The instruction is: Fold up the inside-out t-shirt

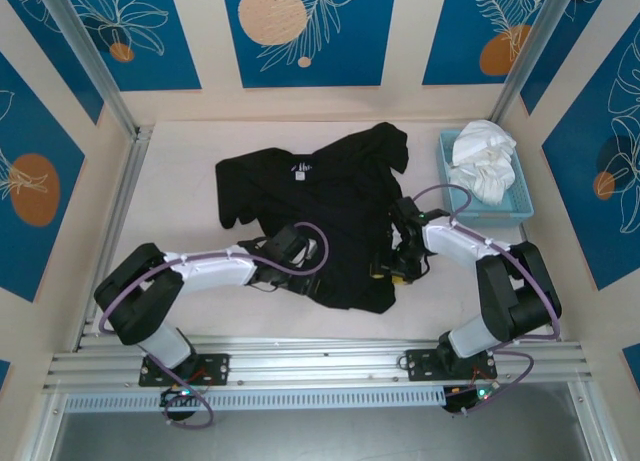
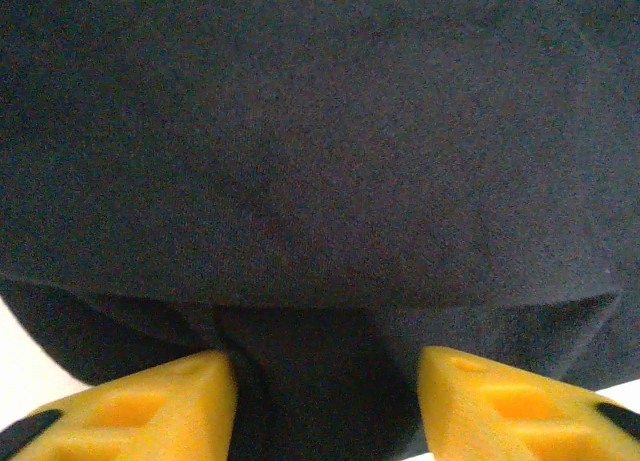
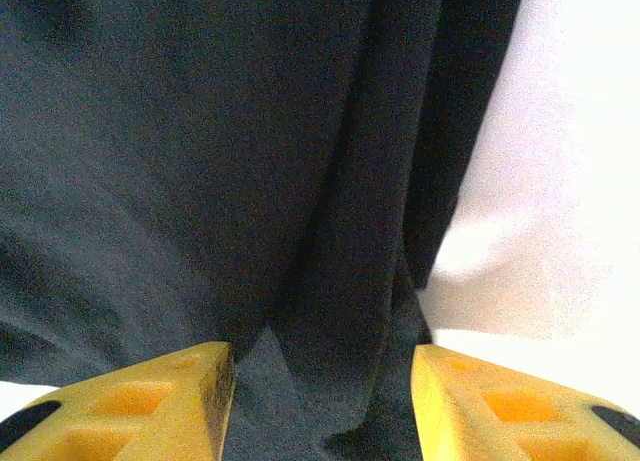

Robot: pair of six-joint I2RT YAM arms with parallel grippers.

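Altogether one black t-shirt [image 1: 335,206], one white garment [image 1: 483,159]

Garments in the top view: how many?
2. The black t-shirt lies spread out on the table, near its middle. The white garment sits crumpled in the blue basket at the far right. More could be hidden beneath it.

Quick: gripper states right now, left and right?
Left gripper: open, jaws apart with a fold of the black t-shirt between them.
Right gripper: open, jaws apart over bunched t-shirt cloth.
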